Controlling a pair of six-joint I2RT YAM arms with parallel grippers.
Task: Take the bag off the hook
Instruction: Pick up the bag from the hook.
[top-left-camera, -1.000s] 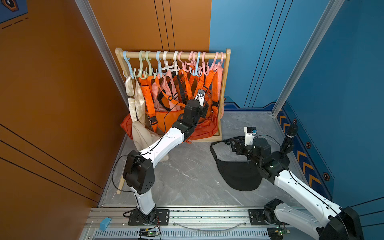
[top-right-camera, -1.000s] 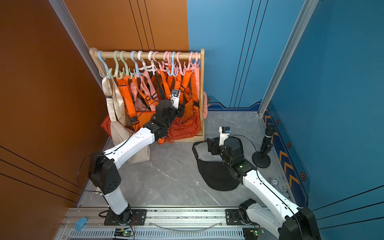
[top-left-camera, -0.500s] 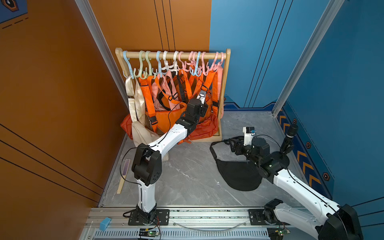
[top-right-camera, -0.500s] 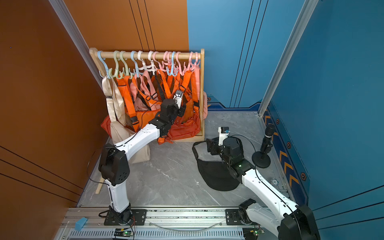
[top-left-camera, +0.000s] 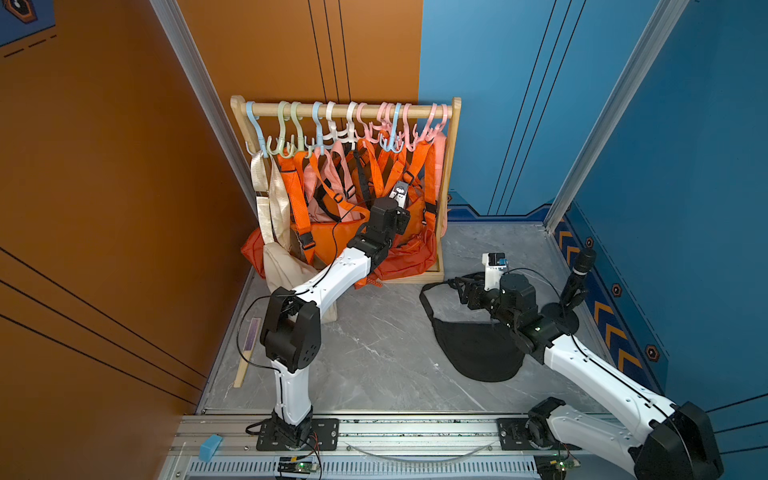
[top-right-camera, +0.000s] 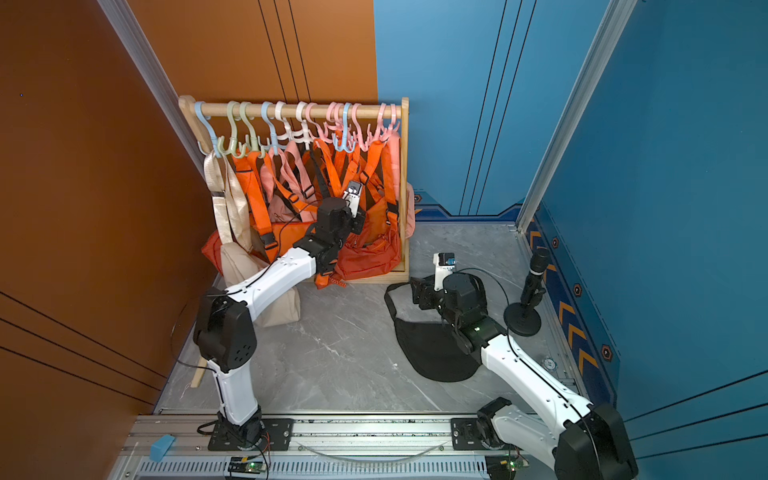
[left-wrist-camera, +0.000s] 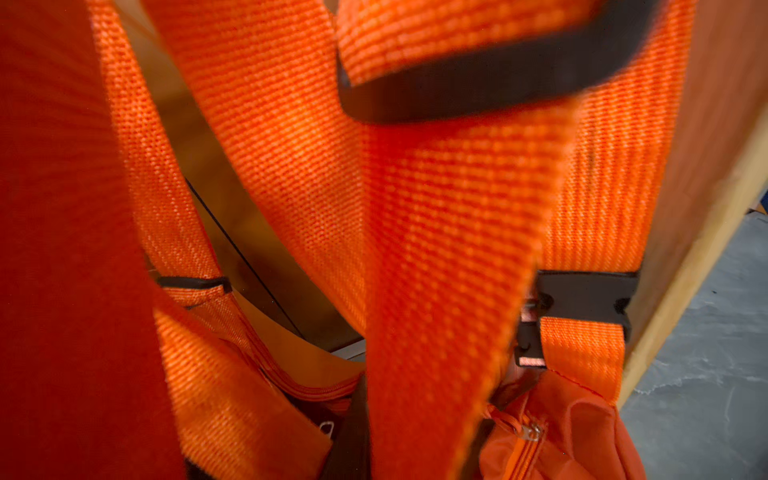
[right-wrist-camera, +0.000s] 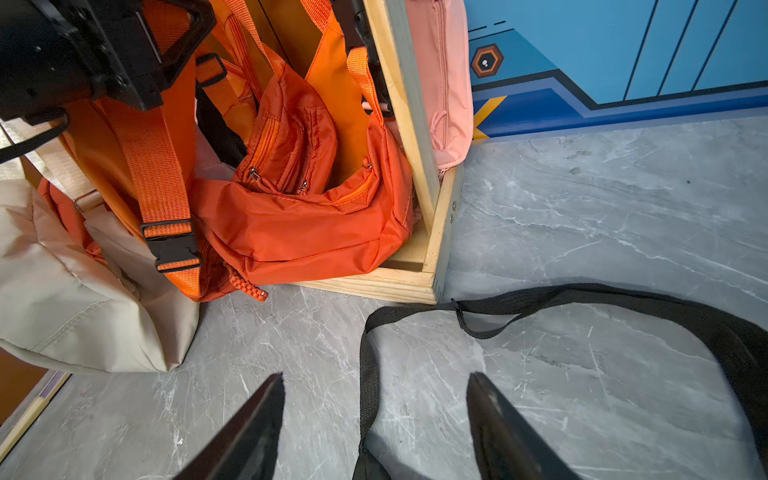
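Note:
A wooden rack (top-left-camera: 451, 183) carries a rail of pastel hooks (top-left-camera: 353, 110) hung with orange, pink and beige bags. An orange bag (top-left-camera: 409, 257) (right-wrist-camera: 299, 224) sags onto the rack's base. My left gripper (top-left-camera: 405, 218) (top-right-camera: 357, 216) is pushed in among the orange straps. A wide orange strap (left-wrist-camera: 436, 270) fills the left wrist view and runs down to the hidden jaws, which are shut on it. My right gripper (right-wrist-camera: 376, 376) (top-left-camera: 461, 291) hovers open low over the floor. Between its fingers lies the strap of a black bag (top-left-camera: 473, 349) (top-right-camera: 436, 353) that rests flat on the floor.
A beige bag (top-left-camera: 286, 266) slumps on the floor at the rack's left end. A pink bag (right-wrist-camera: 444, 83) hangs outside the right post. A black microphone stand (top-left-camera: 575, 286) is by the right wall, and a wooden stick (top-left-camera: 245, 353) lies along the left wall.
My left arm has pushed further into the hanging orange straps and its gripper has closed. The right arm and the black bag have not moved.

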